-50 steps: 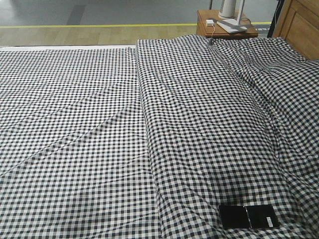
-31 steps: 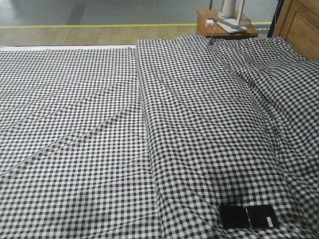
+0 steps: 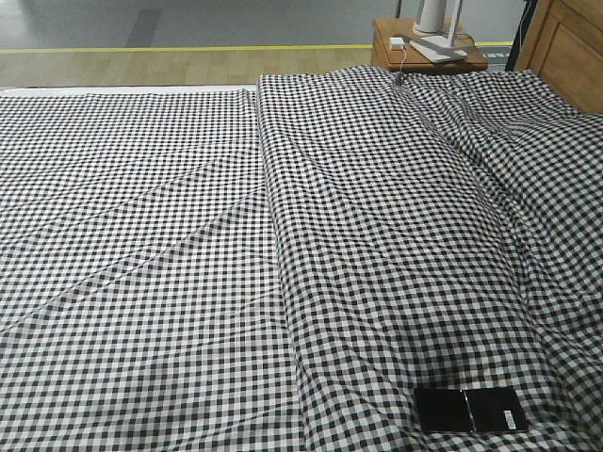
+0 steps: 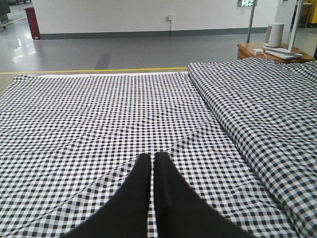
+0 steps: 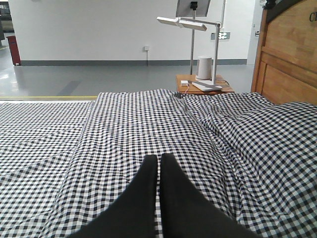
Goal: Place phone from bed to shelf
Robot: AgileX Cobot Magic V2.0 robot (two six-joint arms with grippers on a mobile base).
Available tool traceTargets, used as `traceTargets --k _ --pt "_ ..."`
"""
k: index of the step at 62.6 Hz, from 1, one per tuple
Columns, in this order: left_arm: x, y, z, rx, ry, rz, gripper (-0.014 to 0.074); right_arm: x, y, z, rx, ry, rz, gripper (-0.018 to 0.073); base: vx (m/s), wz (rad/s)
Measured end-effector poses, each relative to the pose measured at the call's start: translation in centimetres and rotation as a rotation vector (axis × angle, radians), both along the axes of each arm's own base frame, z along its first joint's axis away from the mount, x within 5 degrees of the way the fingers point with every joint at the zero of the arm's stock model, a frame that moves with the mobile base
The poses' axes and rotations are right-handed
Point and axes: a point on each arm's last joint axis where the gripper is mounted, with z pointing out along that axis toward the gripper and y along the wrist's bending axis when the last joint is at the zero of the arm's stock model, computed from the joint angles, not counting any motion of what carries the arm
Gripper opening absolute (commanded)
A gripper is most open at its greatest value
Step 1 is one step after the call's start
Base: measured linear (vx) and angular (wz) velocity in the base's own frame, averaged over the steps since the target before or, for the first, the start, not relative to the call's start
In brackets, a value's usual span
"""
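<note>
pre-grasp stage. phone (image 3: 471, 410) lies flat on bed (image 3: 141, 235), lower right of front view, untouched. left gripper (image 4: 152, 161) and right gripper (image 5: 159, 161) both pinched closed, empty, over the bed. next move probably: open right gripper, lower onto phone. shelf visible.

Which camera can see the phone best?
The front-facing view: the phone lies whole on the bed, near the picture's bottom edge. Neither wrist view shows the phone at all, only the bed's checked cover.

The bed (image 3: 188, 235), covered in wrinkled gingham, carries the phone (image 3: 470, 410) lying flat near its front edge.
</note>
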Motion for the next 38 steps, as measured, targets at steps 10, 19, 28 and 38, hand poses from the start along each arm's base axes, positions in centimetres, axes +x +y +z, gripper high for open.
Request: traceTargets --k 10,19,28,38 --pt "0.00 0.00 0.00 0.000 0.000 0.000 0.0001 0.00 0.00 0.00 0.000 0.000 0.000 -0.0004 0.00 0.00" --pt "0.00 0.00 0.00 0.000 0.000 0.000 0.0001 0.00 0.00 0.00 0.000 0.000 0.000 -0.0004 0.00 0.00" --pt "0.00 0.00 0.00 0.000 0.000 0.000 0.0001 0.00 0.00 0.00 0.000 0.000 0.000 -0.0004 0.00 0.00" --pt "0.00 0.00 0.00 0.000 0.000 0.000 0.0001 0.00 0.00 0.00 0.000 0.000 0.000 -0.0004 0.00 0.00"
